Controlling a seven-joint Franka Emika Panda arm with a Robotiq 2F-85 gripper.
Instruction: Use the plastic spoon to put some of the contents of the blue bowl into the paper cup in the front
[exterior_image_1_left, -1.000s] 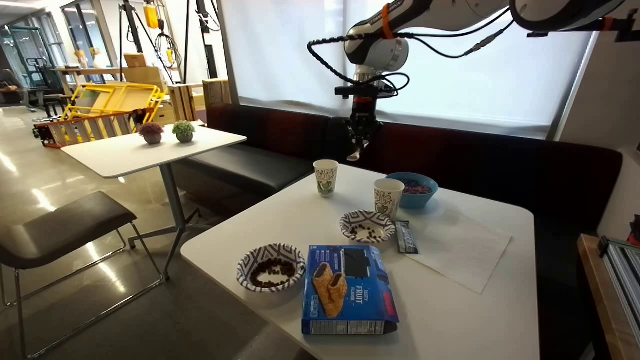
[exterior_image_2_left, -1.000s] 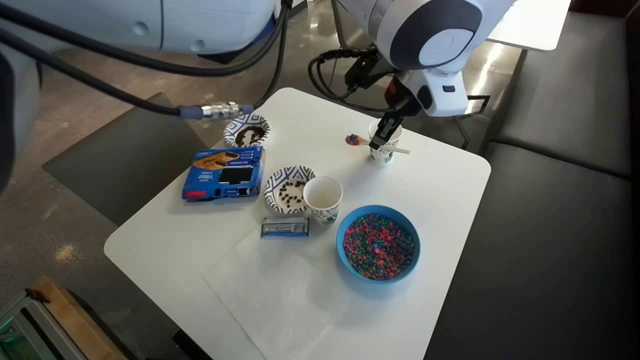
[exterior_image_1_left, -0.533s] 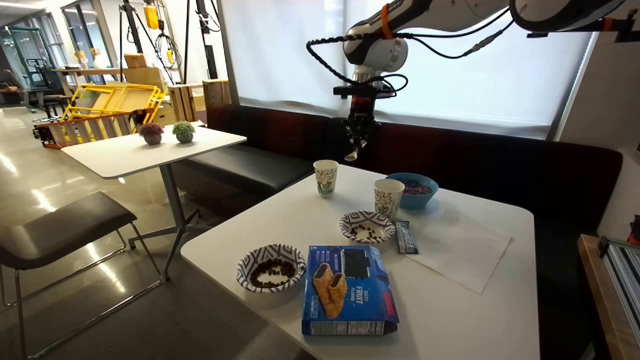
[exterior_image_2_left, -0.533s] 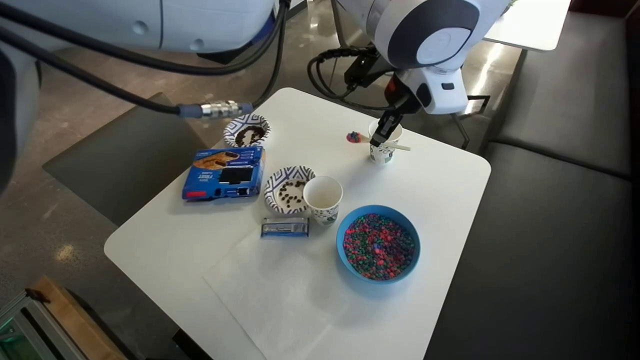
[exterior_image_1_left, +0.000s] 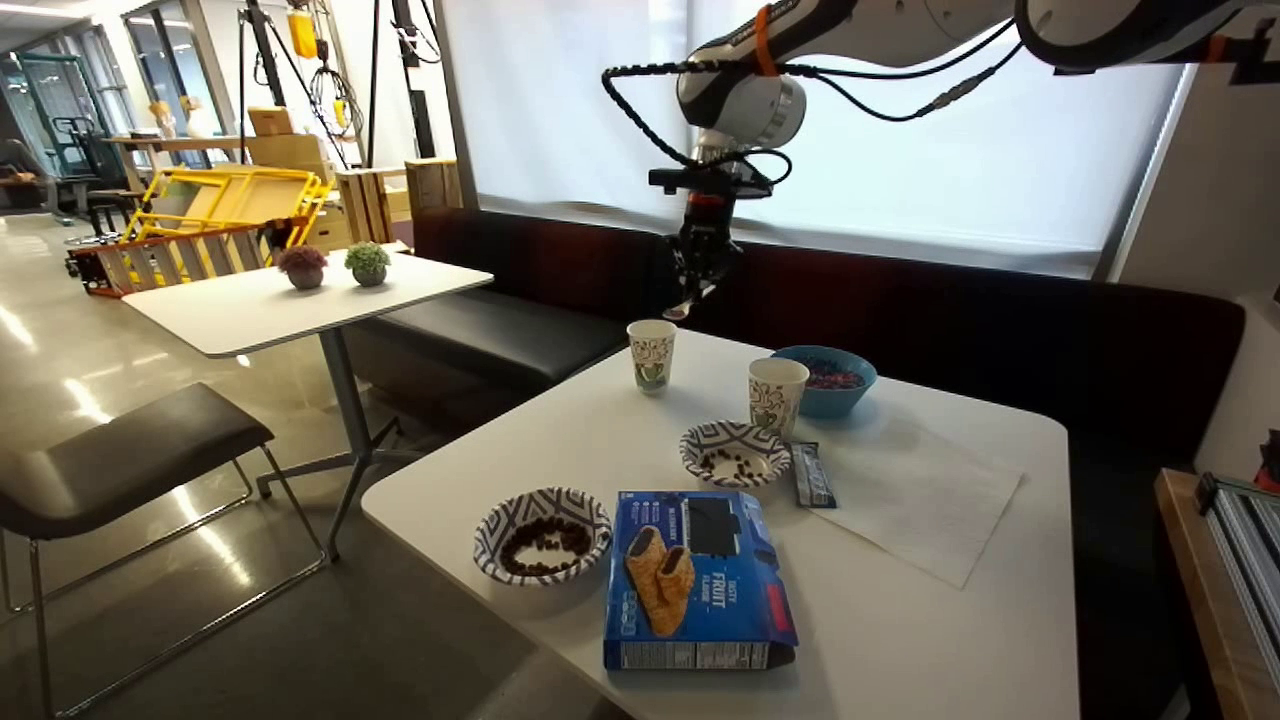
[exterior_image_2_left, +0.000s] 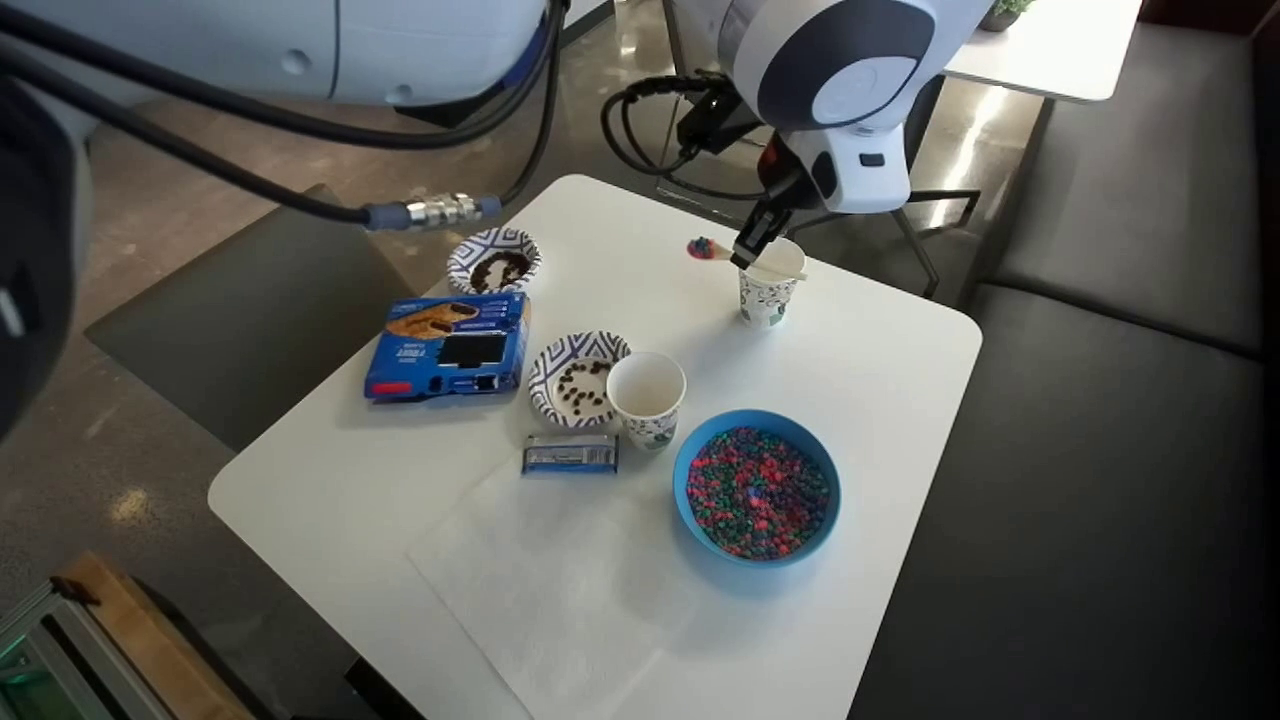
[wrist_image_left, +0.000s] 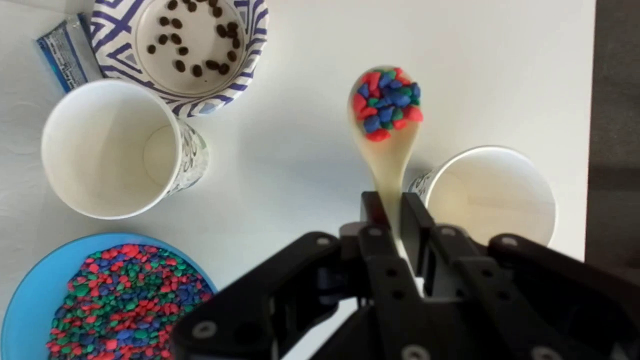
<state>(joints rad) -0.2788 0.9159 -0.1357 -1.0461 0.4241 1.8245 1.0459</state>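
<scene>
My gripper (wrist_image_left: 391, 210) is shut on the handle of the pale plastic spoon (wrist_image_left: 391, 157). Red, blue and green pieces fill the spoon's head, which is held level. In an exterior view the spoon (exterior_image_2_left: 722, 252) hangs beside the paper cup (exterior_image_2_left: 766, 298) at the table's far corner, its head off to one side of that cup's rim. The wrist view shows this cup (wrist_image_left: 500, 200) right of the fingers, with nothing seen inside. A second paper cup (wrist_image_left: 110, 145), also bare inside, stands by the blue bowl (wrist_image_left: 30, 310). That bowl holds many pieces of the same colours.
Two patterned paper bowls (exterior_image_1_left: 735, 430) with brown bits stand on the table (exterior_image_1_left: 900, 620), near a blue box (exterior_image_1_left: 700, 580). A wrapped bar (exterior_image_2_left: 570, 456) and a white paper sheet (exterior_image_2_left: 560, 600) lie by the cup near the blue bowl. Dark bench seating (exterior_image_2_left: 1110, 400) borders the table.
The arm has carried the loaded spoon sideways, nearer to the far-corner cup in an exterior view. The grip on the spoon is unchanged; the tabletop things have stayed put.
</scene>
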